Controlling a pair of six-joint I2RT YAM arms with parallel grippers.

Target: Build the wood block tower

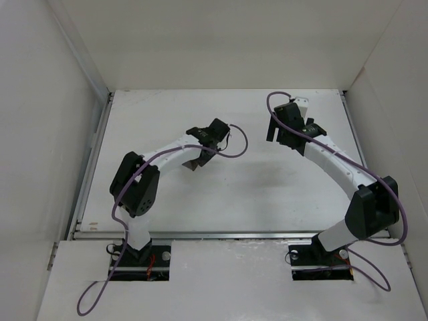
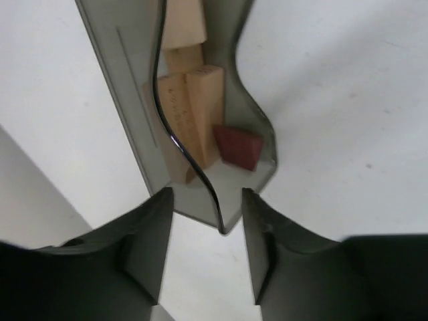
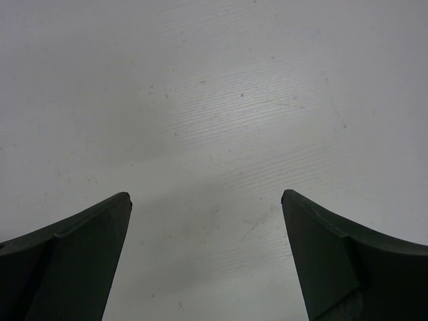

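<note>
The blocks lie loose inside a grey tray (image 2: 127,100) in the left wrist view. Pale wood pieces (image 2: 204,107) lean side by side, another pale piece (image 2: 184,23) lies farther in, and the dark red-brown cube (image 2: 237,147) sits beside them near the tray's near corner. No arch stands anywhere in view. My left gripper (image 2: 207,195) is open and empty, with the tray's near corner just between its fingertips. In the top view the left gripper (image 1: 200,154) covers most of the tray (image 1: 195,164). My right gripper (image 3: 205,195) is open and empty over bare table, at the back right (image 1: 277,137).
White walls enclose the white table (image 1: 267,194) on three sides. A metal rail (image 1: 221,235) runs along its near edge by the arm bases. Purple cables loop off both arms.
</note>
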